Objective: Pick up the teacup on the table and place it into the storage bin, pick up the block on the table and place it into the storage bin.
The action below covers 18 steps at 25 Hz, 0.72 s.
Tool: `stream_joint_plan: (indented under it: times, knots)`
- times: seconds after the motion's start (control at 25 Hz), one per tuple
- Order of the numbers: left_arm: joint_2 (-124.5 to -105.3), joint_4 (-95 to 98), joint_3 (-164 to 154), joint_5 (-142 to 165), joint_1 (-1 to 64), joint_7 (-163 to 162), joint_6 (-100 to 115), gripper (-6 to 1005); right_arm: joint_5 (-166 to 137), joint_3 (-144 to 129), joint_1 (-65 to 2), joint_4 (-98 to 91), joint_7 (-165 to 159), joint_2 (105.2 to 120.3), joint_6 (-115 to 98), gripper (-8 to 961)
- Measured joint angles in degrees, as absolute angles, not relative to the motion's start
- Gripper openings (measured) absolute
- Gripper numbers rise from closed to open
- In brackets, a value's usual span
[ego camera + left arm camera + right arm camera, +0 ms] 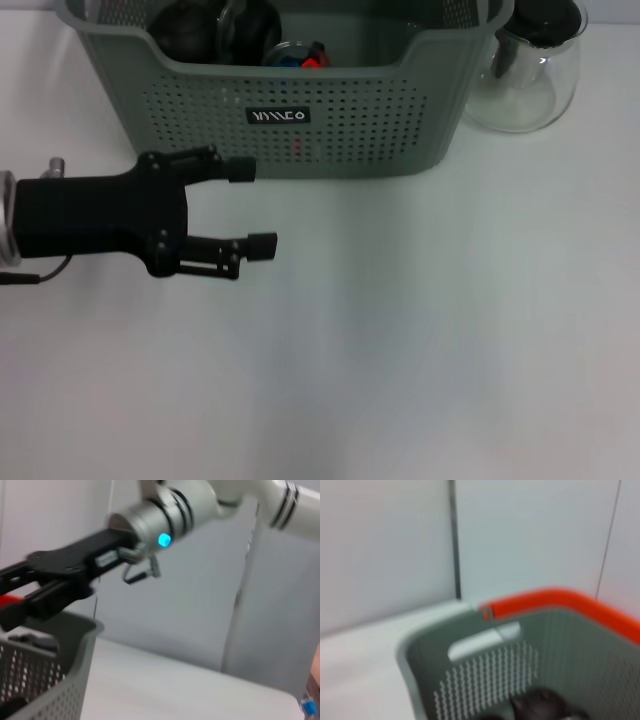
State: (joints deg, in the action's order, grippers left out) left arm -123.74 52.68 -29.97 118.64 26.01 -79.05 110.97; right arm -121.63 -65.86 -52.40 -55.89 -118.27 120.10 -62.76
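Observation:
The grey-green storage bin stands at the back of the white table, its black label facing me. Inside it lie a dark rounded shape, a clear round rim and a small red piece that looks like the block. I cannot tell which is the teacup. My left gripper hovers open and empty over the table, just in front of the bin's left part. In the left wrist view my right gripper reaches over the bin's corner, with a bit of red beside it.
A clear glass teapot with a black lid stands right of the bin. The right wrist view shows the bin's handle cut-out and an orange-red strip along its rim. A wall rises behind the table.

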Motion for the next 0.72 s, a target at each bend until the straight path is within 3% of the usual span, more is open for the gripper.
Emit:
stream_joint_plan:
  times: [0.08,0.32,0.72]
  knots:
    - [-123.75,52.52,-29.38,117.16,25.77,-79.29,111.28,939,-114.36,-65.48,-46.18,-62.23,-114.19,119.99,-66.07,820]
    - [-123.71,51.93,-27.41,114.62,25.34,-80.66,111.68,939,-101.62,-65.3,-36.72,-65.89,-104.46,119.65,-72.67,829]
    - [-123.51,52.03,-27.22,115.85,23.99,-81.55,111.43,939,-97.88,-64.1,-29.53,-57.64,-91.98,119.03,-86.32,831]
